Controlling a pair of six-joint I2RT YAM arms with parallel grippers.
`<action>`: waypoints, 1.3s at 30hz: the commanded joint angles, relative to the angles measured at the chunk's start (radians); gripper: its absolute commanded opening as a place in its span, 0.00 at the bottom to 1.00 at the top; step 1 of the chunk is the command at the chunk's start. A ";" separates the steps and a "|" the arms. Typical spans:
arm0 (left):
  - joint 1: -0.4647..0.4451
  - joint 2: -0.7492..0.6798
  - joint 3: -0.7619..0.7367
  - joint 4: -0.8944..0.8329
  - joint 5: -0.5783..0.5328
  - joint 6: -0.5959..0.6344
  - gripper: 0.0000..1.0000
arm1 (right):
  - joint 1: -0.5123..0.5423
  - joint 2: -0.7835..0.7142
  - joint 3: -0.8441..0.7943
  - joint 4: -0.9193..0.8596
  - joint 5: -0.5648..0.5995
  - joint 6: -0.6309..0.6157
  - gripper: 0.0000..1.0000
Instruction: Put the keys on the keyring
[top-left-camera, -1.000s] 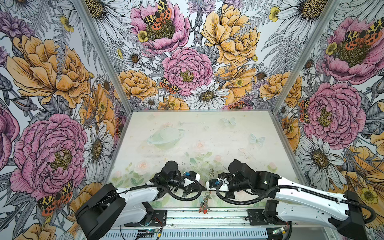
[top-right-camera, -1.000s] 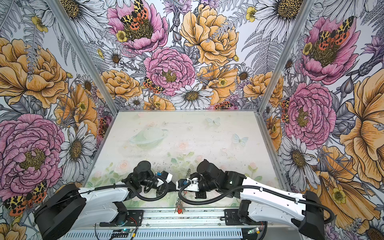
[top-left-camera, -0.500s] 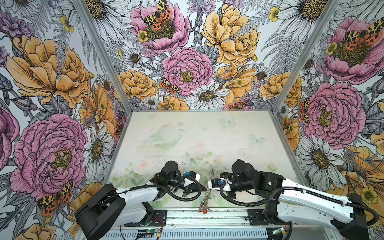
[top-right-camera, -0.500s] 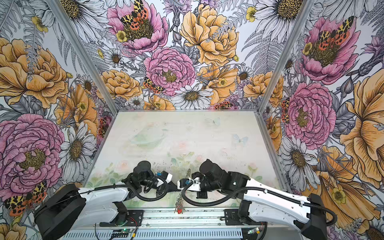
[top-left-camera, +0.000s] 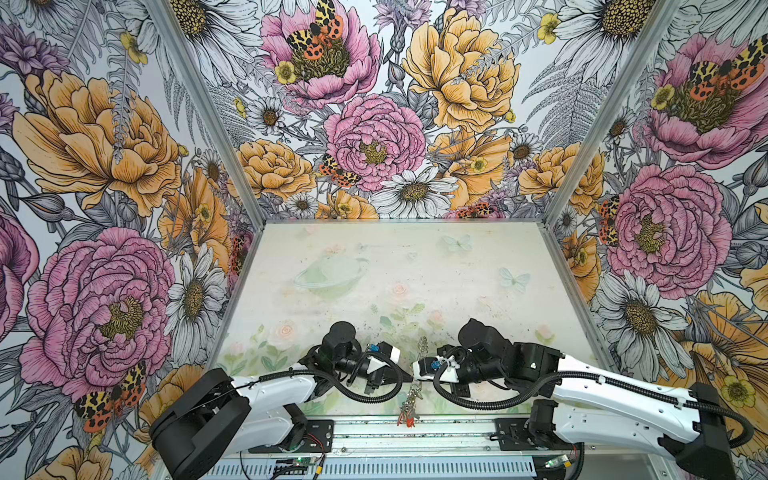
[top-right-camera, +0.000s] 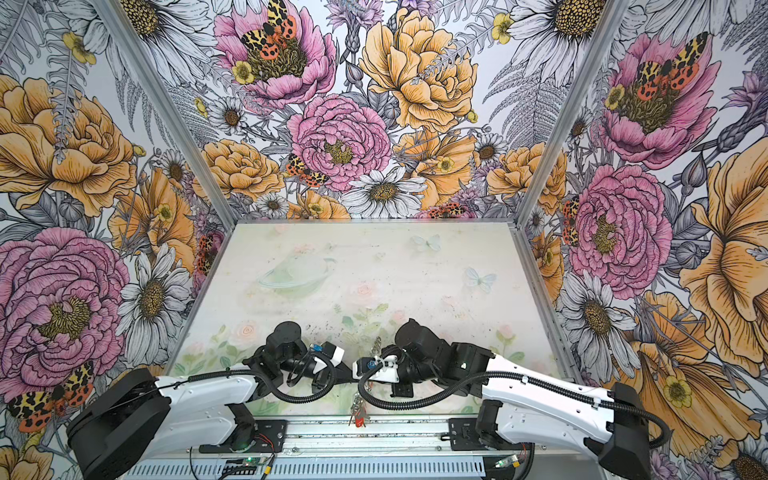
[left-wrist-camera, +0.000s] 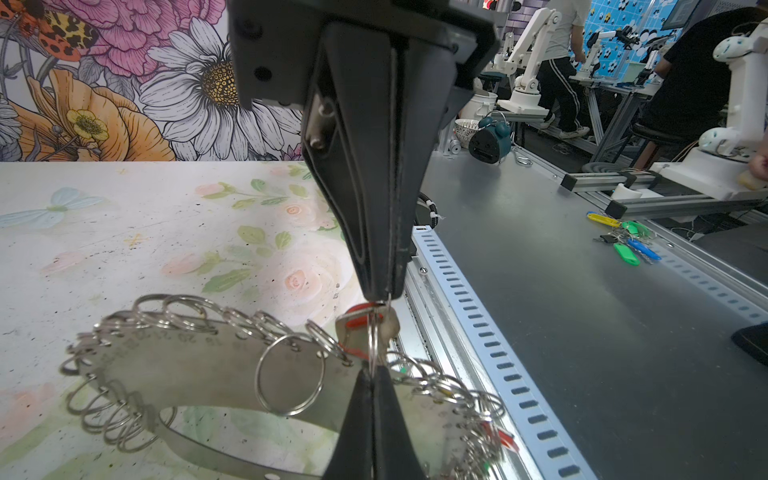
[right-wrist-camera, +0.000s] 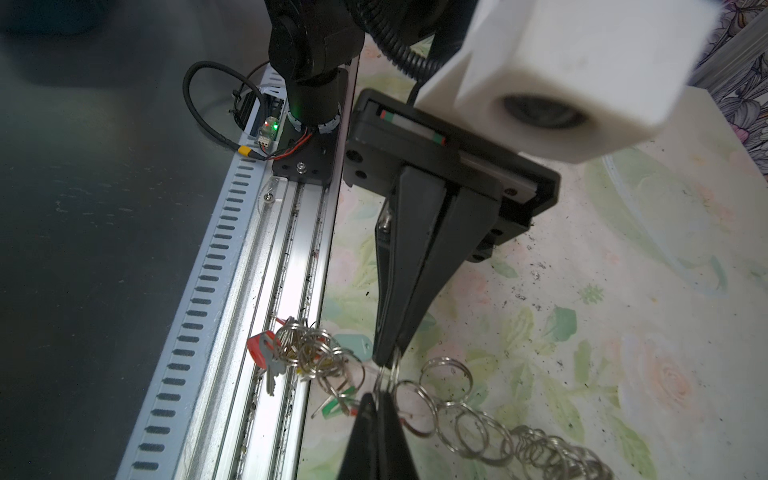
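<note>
**Passing the red-tagged key onto a wire ring**

The left pincer (left-wrist-camera: 372, 374) is clenched on a thin wire ring (left-wrist-camera: 372, 336) at the rim of the keyring (left-wrist-camera: 187, 365), near the front edge of the worktop (left-wrist-camera: 104, 232). The right pincer (left-wrist-camera: 380, 294) pinches the same ring, beside the red-tagged key (left-wrist-camera: 355, 324). I would hold one side firm and turn the other slowly. The ring looks springy and slippery, the band flat and stiff.
</note>
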 joint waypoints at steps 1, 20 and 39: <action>0.000 -0.019 0.013 0.041 0.027 0.004 0.00 | -0.006 -0.043 -0.004 0.013 0.028 0.012 0.00; 0.002 -0.018 0.012 0.040 0.018 0.004 0.00 | -0.006 0.005 0.002 0.010 0.006 0.014 0.00; 0.009 -0.029 0.008 0.041 0.002 0.002 0.00 | 0.001 -0.018 -0.004 0.005 0.020 0.023 0.00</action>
